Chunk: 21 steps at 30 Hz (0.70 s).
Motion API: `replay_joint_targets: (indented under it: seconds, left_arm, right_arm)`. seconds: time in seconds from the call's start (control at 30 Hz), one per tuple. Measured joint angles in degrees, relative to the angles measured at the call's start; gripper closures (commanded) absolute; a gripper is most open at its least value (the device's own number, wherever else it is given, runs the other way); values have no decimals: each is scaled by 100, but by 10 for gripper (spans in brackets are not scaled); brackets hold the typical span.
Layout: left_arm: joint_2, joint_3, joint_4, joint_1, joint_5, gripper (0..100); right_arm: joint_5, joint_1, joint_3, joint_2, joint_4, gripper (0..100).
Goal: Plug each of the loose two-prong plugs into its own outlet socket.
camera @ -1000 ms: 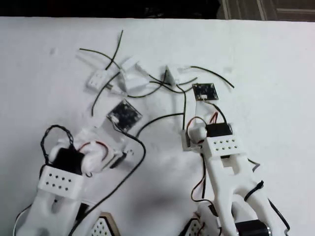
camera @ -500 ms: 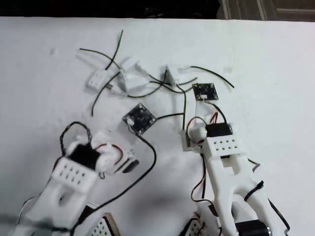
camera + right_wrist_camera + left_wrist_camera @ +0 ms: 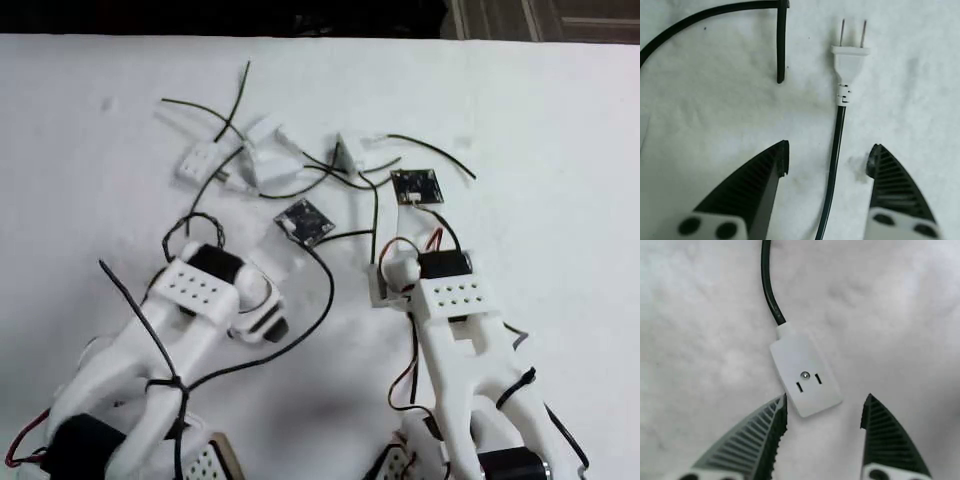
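**No plug seated yet, both grippers poised empty**

In the left wrist view, the left gripper point(image 3: 827, 399) hangs over a white outlet socket point(image 3: 805, 375) lying flat on the worktop point(image 3: 560, 150). Its jaws are apart, flanking the socket's near end, and both slots are empty.

In the right wrist view, the right gripper point(image 3: 830, 147) sits above a two-prong plug point(image 3: 850, 55) with bare prongs pointing to the top of the frame. Its jaws are spread with the black cord point(image 3: 832, 175) running between them, gripping nothing.

From above, more white pieces point(image 3: 265, 150) and loose cords lie tangled at upper centre; I cannot tell whether any are joined.

By my judgement the task is barely begun: this pair is not yet mated, and grasping, aligning and inserting all remain.
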Motion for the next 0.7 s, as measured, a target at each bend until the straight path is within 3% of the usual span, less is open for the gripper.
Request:
replay_joint_targets:
  seconds: [0.37,0.7]
  left_arm:
    - [70,-9,-88,0,290,751]
    - [88,325,-765,677,404,751]
  right_arm:
    - [0,0,0,0,0,751]
    - [0,0,0,0,0,751]
